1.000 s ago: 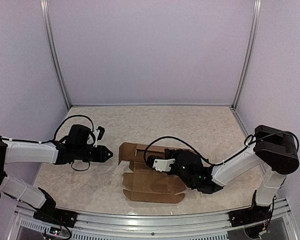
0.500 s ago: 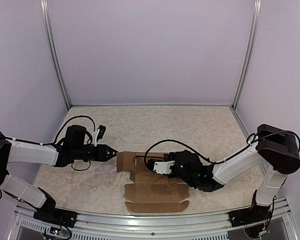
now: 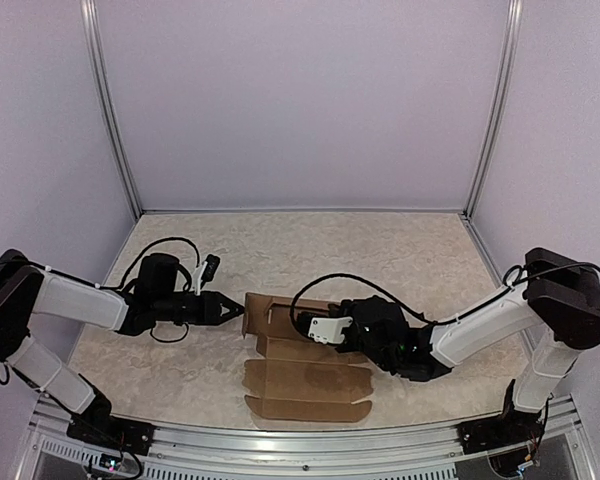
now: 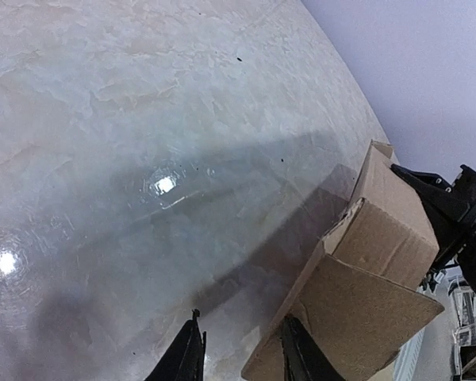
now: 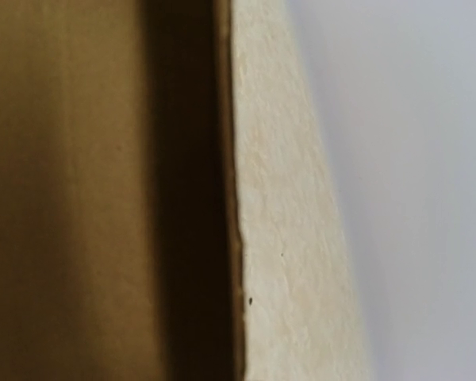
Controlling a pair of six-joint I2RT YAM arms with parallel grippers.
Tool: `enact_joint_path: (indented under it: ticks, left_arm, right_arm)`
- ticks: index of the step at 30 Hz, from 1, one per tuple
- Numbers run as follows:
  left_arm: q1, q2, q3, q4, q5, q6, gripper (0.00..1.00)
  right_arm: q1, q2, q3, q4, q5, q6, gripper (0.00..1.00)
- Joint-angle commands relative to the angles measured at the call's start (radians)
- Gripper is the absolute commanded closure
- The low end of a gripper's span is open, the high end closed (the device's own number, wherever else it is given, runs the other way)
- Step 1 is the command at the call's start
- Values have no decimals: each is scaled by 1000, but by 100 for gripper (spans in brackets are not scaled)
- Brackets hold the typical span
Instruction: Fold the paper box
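Note:
The paper box (image 3: 305, 378) is a brown cardboard sheet, partly folded, lying near the table's front middle. Its left flap (image 3: 257, 309) stands up. My left gripper (image 3: 236, 311) is open with its tips at that flap's left edge. In the left wrist view the box (image 4: 381, 238) fills the lower right, and the flap's edge lies against the inner side of the right fingertip (image 4: 301, 355) of my left gripper (image 4: 242, 359). My right gripper (image 3: 365, 335) rests on the box's back right part. Its fingers are hidden. The right wrist view shows cardboard (image 5: 79, 190) close up on the left, with the pale table and wall to its right.
The marbled table (image 3: 310, 250) is closed in by pale walls with metal posts (image 3: 110, 110) at the back corners. A metal rail (image 3: 300, 440) runs along the front edge. Black cables loop over both arms.
My left gripper has moved right, from clear of the box to its raised left flap. The box has shifted a little and its front panels lie flatter. The right arm has moved slightly.

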Motion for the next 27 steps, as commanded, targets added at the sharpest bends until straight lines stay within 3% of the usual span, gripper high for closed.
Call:
enact_joint_path:
  ticks: [1,12,27]
  left_arm:
    - [-6,6,-13,73,52,-32,67]
    - [-19,36,-52,239,151,-133,67]
    - [-41,75,-62,324,209,-180,67]
  right_arm:
    - [-3,-33,3,-33,-10,36,100]
    - [3,-35,-3,-30,16,42,100]
    - [16,31,12,3,71,-3,100]
